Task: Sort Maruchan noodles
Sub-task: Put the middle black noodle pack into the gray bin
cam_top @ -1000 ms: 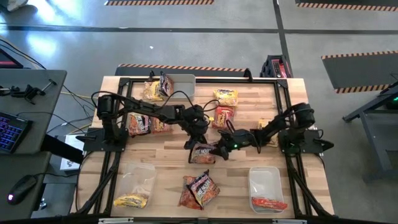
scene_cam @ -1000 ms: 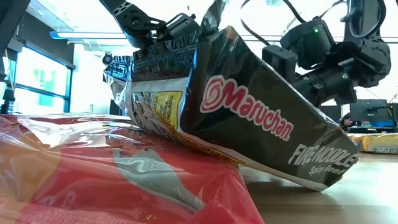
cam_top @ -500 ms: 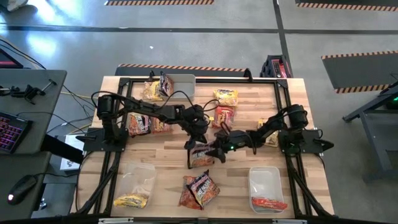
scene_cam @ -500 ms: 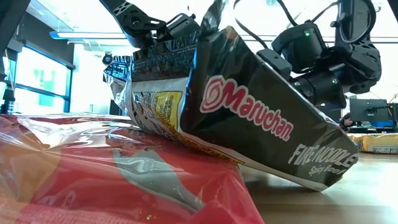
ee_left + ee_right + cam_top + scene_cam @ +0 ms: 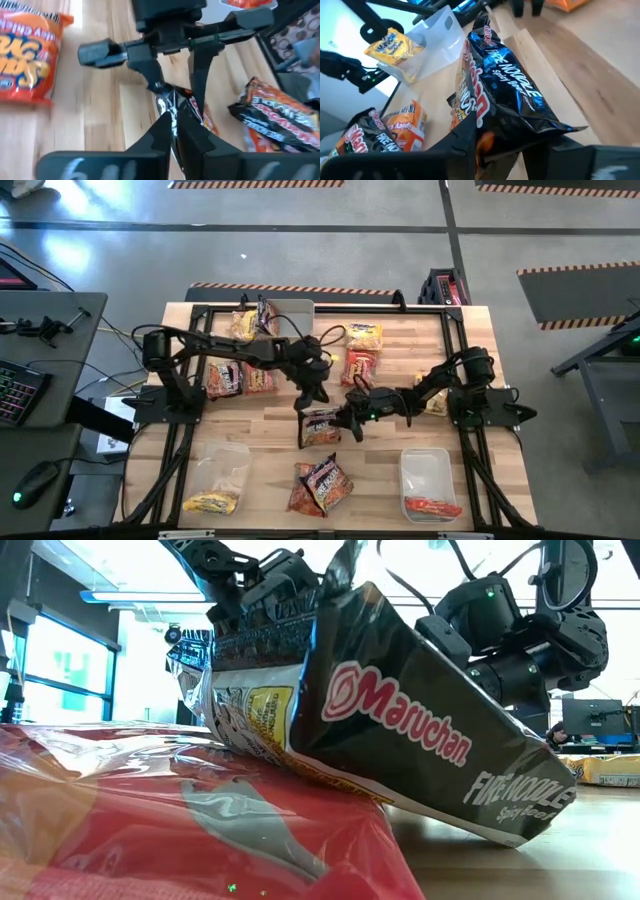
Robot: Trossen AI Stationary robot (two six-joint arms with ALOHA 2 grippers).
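1. Handover trouble first — only the right gripper is on the dark noodle packet near the middle of the tabletop. The left gripper has let go and is rising off it with jaws nearly together, and the right gripper has its jaws narrowed around the packet's right end.
2. If the two arms pulled apart while both held, I'd expect the crinkly film to stretch or tear at the seam.
3. Now the left has let go, the packet could slip out, though the right's hold looks to be on its thick end.
4. Low view: another dark packet, held by neither gripper, stands tilted, one corner on the wood, leaning over a red packet lying close to that camera.
5. Room to move: bare wood lies open just right of the held packet, toward the clear bin at the near right corner, which holds one red packet.
6. Tighter ground at the near edge, where the small heap of packets lies, and toward the far edge, where orange packets lie near the left arm.
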